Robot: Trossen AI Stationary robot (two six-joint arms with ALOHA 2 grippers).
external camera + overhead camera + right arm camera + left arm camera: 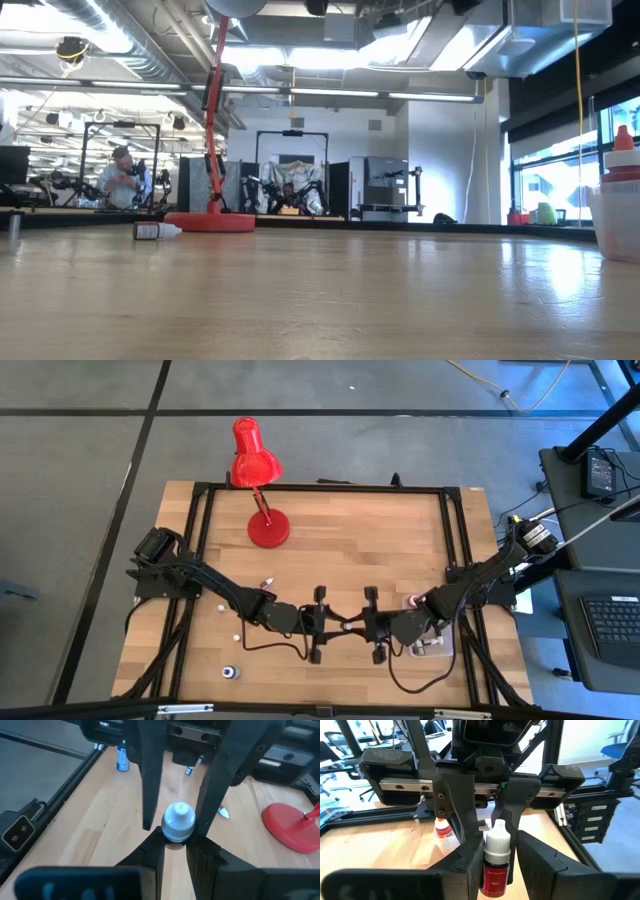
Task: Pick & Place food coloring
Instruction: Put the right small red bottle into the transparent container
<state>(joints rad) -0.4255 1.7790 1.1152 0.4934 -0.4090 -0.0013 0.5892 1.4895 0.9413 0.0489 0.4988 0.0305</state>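
Left gripper (496, 865) pinches a red food coloring bottle (495, 870) between its fingers (465, 865), white cap end pointing up, long axis running across the fingers. Right gripper (175, 840) meets it head-on at table centre, its fingers (152, 852) at the sides of the same bottle's body, below the white cap (178, 822), cap pointing at the right wrist camera. High view: both grippers tip to tip near the front middle of the table (400, 530), bottle upright between them. Other bottles: blue one (230, 673) upright front left, one (157, 231) lying on its side near the red lamp (258, 480). Clear tub (618, 222) at right holds red-capped bottle.
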